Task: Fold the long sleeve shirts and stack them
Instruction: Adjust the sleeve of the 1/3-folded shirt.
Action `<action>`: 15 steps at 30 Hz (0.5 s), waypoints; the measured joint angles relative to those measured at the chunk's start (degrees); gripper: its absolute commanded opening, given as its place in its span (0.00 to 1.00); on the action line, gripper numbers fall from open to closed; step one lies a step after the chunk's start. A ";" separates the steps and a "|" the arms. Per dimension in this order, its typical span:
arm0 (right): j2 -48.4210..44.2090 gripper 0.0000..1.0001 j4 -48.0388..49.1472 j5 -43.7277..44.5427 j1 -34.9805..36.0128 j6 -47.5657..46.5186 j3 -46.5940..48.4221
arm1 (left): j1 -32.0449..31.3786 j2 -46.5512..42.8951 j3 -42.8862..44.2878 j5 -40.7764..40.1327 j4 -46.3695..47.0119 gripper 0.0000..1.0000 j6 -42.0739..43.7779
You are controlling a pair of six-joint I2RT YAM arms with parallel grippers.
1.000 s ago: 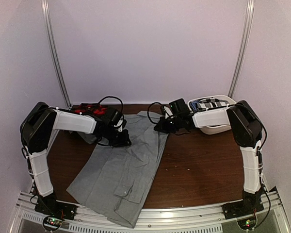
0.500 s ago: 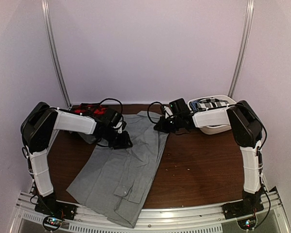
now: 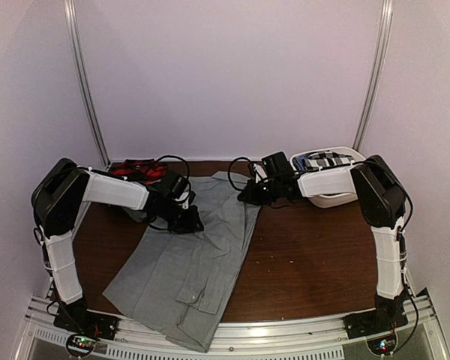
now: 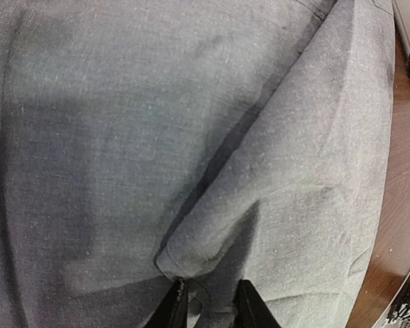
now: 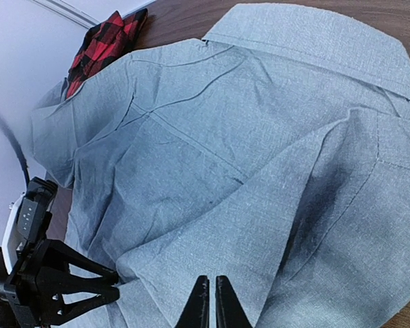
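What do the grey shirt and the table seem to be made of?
Grey shirt: woven cloth, perhaps cotton or linen, matte; a fine slubby weave and soft creases show. Table: dark brown wood or wood-look laminate with a slight sheen; the grain is too faint to tell.

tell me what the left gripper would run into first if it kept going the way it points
The grey shirt: in the left wrist view a folded corner of it lies right at the tips of the left gripper, seemingly partly between them.
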 measured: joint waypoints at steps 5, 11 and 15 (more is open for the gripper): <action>0.00 0.03 0.02 -0.02 0.00 0.11 0.00 | -0.04 -0.07 0.00 0.46 0.13 0.05 -0.33; 0.02 0.00 -0.09 -0.02 0.00 0.17 0.63 | -0.11 -0.92 -1.16 0.42 1.40 0.00 -0.31; 0.11 0.13 -0.17 0.00 -0.07 0.11 1.49 | -0.11 -2.34 -2.45 0.13 2.19 0.00 -0.31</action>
